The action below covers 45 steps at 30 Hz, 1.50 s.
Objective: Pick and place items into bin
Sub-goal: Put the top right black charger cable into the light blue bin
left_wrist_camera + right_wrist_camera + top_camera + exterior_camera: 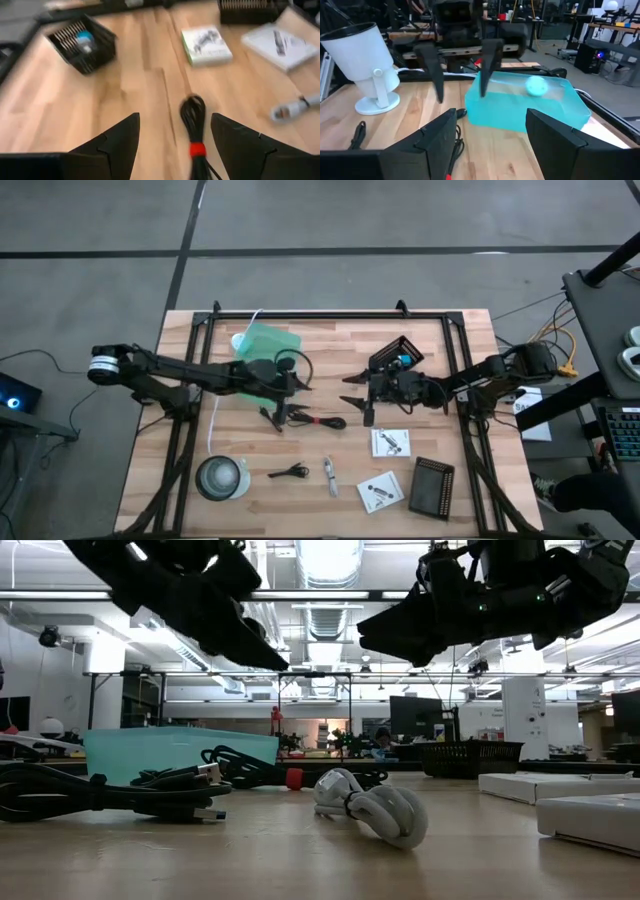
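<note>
Looking straight down from the high view, you see the left gripper (297, 383) near the middle of the tabletop (330, 340), jaws spread wide and holding nothing. A black coiled cable with a red band (310, 419) lies just toward the near edge from it, not between the fingers. The teal bin (268, 340) sits by the far edge, behind that arm. Your right gripper (356, 398) faces the left one across a small gap, jaws also wide and empty. A black basket (398, 355) stands behind it; two white printed packets (390, 442) and a small black coiled cable lie toward the near edge, with a white, dark-rimmed cylinder (221, 477) at the near left corner.

In the low view, both grippers hang above the wood, clear of the cables (150, 790) and a white coiled cable (375, 808).

In the left wrist view, the red-banded cable (195, 130) lies on the table between and ahead of the open fingers (117, 140), untouched.

In the right wrist view, the bin (530, 107) sits ahead beyond the open fingers (440, 135), with a pale round thing behind it.
</note>
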Each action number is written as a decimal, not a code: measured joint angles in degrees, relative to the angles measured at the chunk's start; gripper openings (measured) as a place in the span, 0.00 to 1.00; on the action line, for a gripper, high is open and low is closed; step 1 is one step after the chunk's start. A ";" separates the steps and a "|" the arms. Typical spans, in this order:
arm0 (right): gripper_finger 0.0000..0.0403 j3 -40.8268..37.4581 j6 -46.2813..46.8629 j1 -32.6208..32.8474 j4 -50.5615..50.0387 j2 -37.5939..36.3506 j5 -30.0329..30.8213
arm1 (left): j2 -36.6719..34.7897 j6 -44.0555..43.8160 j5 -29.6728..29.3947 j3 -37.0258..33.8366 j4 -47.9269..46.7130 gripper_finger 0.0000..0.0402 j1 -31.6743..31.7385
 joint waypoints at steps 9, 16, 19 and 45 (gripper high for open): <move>0.56 -0.11 1.29 0.04 -1.20 0.00 -0.11 | 4.07 -0.02 -0.07 0.88 -5.99 0.57 -2.93; 0.56 -0.11 1.49 0.04 -2.14 0.00 -0.11 | 8.05 -3.02 -0.33 0.94 -8.01 0.57 -2.95; 0.56 -0.15 1.60 0.04 -3.03 0.00 -0.11 | 10.66 -3.04 -0.31 1.25 -8.30 0.57 -2.95; 0.56 -0.20 1.77 0.07 -5.52 0.00 -0.13 | 19.28 -3.11 -4.07 4.57 -11.94 0.41 -2.86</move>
